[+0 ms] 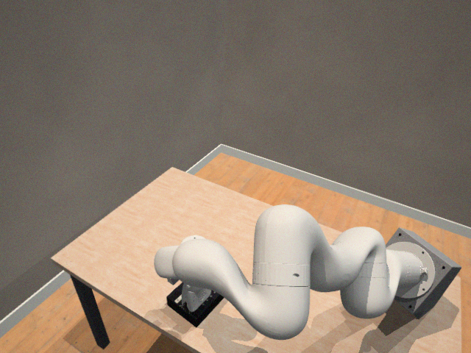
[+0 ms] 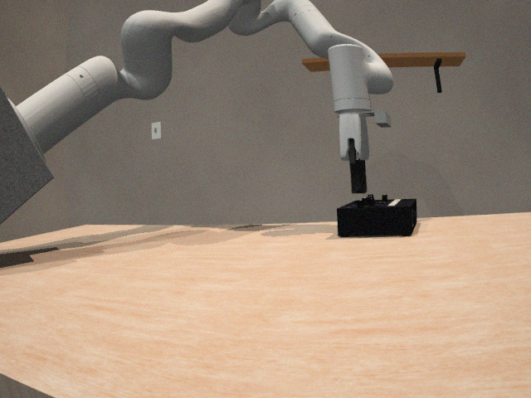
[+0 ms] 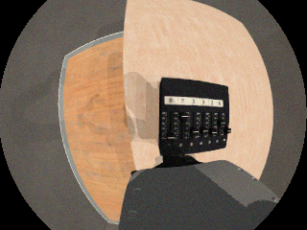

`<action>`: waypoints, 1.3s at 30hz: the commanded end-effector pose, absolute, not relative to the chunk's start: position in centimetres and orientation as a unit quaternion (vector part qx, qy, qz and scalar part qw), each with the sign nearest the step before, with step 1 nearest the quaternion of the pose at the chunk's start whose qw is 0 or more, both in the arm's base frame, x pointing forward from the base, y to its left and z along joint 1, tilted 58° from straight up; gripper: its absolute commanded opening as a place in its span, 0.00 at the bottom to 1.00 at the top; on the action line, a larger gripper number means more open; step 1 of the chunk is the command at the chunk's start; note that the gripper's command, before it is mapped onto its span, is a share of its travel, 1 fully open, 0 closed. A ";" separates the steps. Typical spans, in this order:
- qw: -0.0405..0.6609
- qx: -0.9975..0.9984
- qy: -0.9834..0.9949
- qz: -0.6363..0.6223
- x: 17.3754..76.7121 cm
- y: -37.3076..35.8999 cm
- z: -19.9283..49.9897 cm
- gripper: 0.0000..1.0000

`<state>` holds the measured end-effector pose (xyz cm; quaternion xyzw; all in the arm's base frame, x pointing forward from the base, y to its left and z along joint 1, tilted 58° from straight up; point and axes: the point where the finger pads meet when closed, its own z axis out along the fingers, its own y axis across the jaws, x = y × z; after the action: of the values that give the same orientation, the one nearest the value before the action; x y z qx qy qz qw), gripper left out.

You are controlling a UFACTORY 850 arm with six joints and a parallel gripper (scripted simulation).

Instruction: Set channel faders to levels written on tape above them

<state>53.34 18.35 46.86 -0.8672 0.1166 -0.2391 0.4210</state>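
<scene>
Desk, a black box, sits near the counter's front edge in the top view, mostly hidden under the white arm. From the exterior view, the tool hangs upright just above the desk's left end, clenched on nothing and apart from the faders. In the wrist view the desk lies on the counter with a pale tape strip above a row of faders; their levels are too small to read.
</scene>
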 end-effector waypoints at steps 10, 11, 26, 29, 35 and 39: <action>0.421 -0.867 0.117 -0.240 53.4 18.3 46.9 0.00; 0.421 -0.867 0.117 -0.240 53.4 18.3 46.9 0.00; 0.421 -0.867 0.117 -0.240 53.7 18.7 46.6 0.00; 0.421 -0.867 0.117 -0.240 53.8 18.9 46.5 0.00; 0.421 -0.867 0.117 -0.240 53.9 19.0 46.4 0.00; 0.421 -0.867 0.117 -0.240 54.0 19.1 46.3 0.00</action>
<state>53.88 19.06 46.30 -0.8672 0.1166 -0.2391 0.4210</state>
